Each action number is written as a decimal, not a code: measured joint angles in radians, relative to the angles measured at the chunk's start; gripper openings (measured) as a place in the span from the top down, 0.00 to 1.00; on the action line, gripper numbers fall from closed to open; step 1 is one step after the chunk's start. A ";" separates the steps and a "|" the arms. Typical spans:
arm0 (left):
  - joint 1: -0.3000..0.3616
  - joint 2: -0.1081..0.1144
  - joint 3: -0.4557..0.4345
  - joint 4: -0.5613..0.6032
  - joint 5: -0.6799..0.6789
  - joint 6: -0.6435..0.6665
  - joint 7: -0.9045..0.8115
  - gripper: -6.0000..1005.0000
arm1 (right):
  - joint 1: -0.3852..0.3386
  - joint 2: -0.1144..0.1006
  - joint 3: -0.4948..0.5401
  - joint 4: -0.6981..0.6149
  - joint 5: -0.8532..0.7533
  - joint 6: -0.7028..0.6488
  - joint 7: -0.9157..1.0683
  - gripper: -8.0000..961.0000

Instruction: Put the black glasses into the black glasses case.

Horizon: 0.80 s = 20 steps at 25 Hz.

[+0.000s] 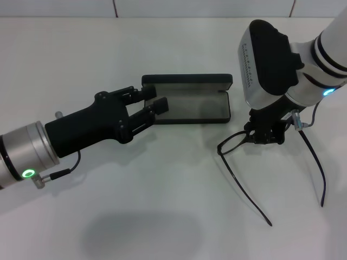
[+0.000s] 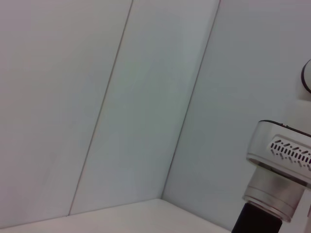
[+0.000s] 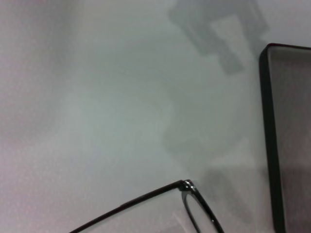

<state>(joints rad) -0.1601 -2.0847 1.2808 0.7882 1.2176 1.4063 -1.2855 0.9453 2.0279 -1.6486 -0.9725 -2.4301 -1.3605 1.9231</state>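
Right gripper [image 1: 264, 135] sits low over the glasses [image 1: 238, 142]; finger state cannot be told. Left gripper [image 1: 145, 104], spread, hovers clear of the open case [image 1: 219, 82]. Advise gripping the front frame, not the 2 arms.

Probably a lab: bare white table [image 1: 162, 216], plain panelled wall [image 2: 121, 97].

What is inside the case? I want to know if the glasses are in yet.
Only grey lining shows in the open case; the left gripper covers one end. The glasses are outside.
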 joint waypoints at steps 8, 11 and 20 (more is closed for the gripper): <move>0.012 -0.001 0.000 -0.002 -0.002 0.009 0.000 0.64 | -0.005 0.000 -0.002 0.000 0.000 0.000 0.003 0.75; 0.013 -0.001 0.000 -0.003 -0.002 0.012 0.000 0.64 | -0.011 0.000 -0.002 0.000 0.000 0.000 0.001 0.79; 0.013 -0.003 -0.002 -0.014 -0.002 0.041 0.006 0.65 | -0.049 0.000 -0.004 -0.051 0.001 -0.029 0.006 0.88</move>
<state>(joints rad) -0.1472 -2.0876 1.2791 0.7744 1.2157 1.4472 -1.2799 0.8962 2.0278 -1.6522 -1.0234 -2.4295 -1.3898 1.9291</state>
